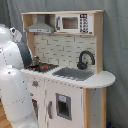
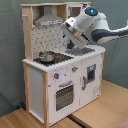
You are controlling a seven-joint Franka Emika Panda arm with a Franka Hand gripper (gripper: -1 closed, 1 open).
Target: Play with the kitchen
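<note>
I see kitchen sink, faucet only in first exterior view; second exterior view shows arm covering them, pot at its 8 o'clock. Pincer state: open.

— Position of the small metal pot?
— On the black-and-red stovetop of the tall white and light-wood toy kitchen.
— The grey sink?
— Beside the stovetop, with the black faucet behind.
</note>
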